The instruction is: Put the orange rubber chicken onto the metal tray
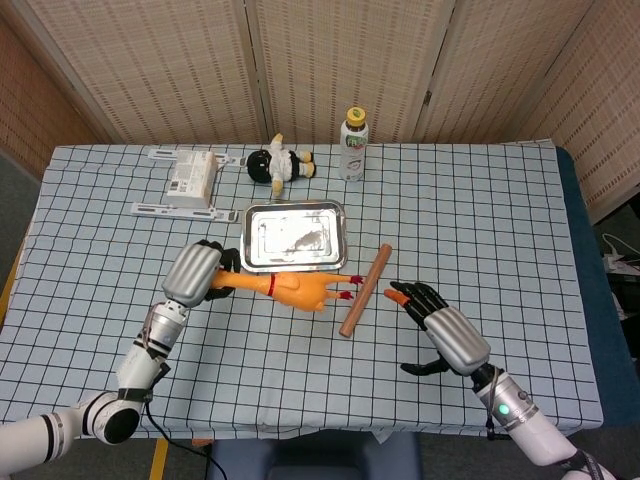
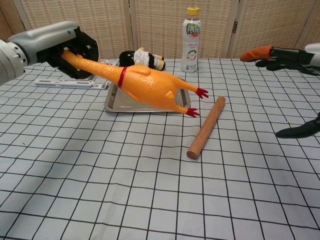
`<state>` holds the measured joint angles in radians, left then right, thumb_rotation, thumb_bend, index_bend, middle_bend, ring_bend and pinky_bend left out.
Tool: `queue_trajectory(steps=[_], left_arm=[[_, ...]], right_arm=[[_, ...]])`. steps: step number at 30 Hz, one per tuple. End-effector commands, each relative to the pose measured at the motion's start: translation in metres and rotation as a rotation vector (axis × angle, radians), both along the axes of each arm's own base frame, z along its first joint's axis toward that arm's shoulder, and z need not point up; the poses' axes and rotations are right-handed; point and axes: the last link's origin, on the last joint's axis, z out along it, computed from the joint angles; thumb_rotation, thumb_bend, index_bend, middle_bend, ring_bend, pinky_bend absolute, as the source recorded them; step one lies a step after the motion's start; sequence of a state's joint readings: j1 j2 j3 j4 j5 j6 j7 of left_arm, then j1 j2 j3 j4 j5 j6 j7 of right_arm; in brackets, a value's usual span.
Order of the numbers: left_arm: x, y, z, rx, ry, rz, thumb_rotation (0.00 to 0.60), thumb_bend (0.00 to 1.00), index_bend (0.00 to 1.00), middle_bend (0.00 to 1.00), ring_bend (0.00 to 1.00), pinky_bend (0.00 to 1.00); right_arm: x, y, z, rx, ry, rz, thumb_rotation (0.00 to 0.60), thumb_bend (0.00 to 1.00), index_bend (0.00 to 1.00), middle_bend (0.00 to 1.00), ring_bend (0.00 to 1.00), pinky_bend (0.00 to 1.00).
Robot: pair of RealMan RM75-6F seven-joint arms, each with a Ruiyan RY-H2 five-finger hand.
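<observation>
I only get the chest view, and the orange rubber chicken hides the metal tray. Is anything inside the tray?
Observer: No. From the head view the shiny metal tray holds nothing.
Operator: Is the chicken over it?
Observer: Not yet. From above, the orange rubber chicken shows just in front of the tray's near rim, with the left robot hand gripping its neck.
Operator: Where's the stick?
Observer: The brown wooden rod lies right of the chicken's red feet, off the tray.
</observation>
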<state>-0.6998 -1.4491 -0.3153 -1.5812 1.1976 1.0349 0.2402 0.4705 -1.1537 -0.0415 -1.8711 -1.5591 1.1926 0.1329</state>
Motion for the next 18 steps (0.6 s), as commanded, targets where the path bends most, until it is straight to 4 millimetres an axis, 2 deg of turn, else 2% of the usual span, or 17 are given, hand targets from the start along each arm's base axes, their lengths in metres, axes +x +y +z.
queue_trajectory(steps=[1,10,16,18], left_arm=[[0.009,0.034,-0.011,-0.014,-0.040,0.040,0.600,0.70,0.85,0.66,0.48,0.44],[0.002,0.094,-0.038,-0.030,-0.040,0.126,0.600,0.70,0.85,0.67,0.48,0.44],[-0.001,0.117,-0.049,-0.026,-0.067,0.164,0.600,0.69,0.85,0.67,0.48,0.44],[-0.002,0.120,-0.053,-0.038,-0.070,0.168,0.600,0.67,0.82,0.66,0.48,0.44]], right_arm=[[-0.012,-0.002,0.004,-0.015,0.029,-0.014,0.600,0.07,0.00,0.00,0.00,0.00],[-0.036,-0.015,0.001,-0.009,0.090,-0.073,0.600,0.07,0.00,0.00,0.00,0.00],[-0.042,-0.023,0.001,-0.013,0.105,-0.083,0.600,0.07,0.00,0.00,0.00,0.00],[-0.045,-0.025,0.001,-0.012,0.113,-0.090,0.600,0.07,0.00,0.00,0.00,0.00]])
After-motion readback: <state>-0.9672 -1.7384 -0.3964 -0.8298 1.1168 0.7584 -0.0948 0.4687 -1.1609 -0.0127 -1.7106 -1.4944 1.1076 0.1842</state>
